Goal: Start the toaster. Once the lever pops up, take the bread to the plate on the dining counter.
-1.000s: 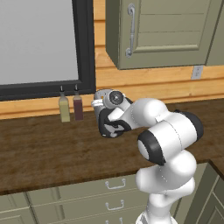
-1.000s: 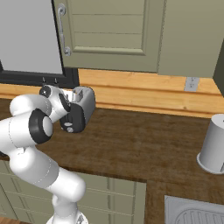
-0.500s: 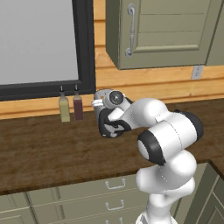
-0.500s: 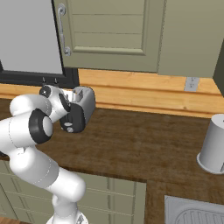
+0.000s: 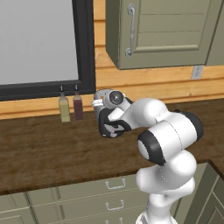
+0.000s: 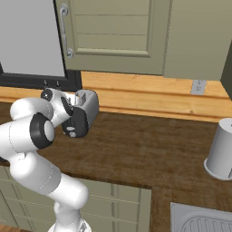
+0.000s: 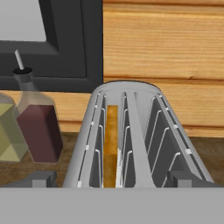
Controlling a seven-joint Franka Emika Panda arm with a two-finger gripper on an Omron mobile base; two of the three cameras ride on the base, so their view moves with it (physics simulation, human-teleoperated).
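Nothing shifted over the last second: end effector (image 7: 112, 183) open above small silver two-slot toaster (image 7: 131, 140), tan bread slice (image 7: 112, 144) down in slot, grab pending.

toaster (image 7: 131, 140): silver, two slots, upright before me, just right of the dark bottle (image 7: 38, 127)
bread (image 7: 111, 144): orange-brown edge up, sunk in toaster's left slot

Dark wood counter (image 6: 149, 149) carrying: toaster (image 6: 85, 112) and two bottles (image 5: 71, 107) sitting along its back edge; grey canister (image 6: 222, 149) standing toward its right end.
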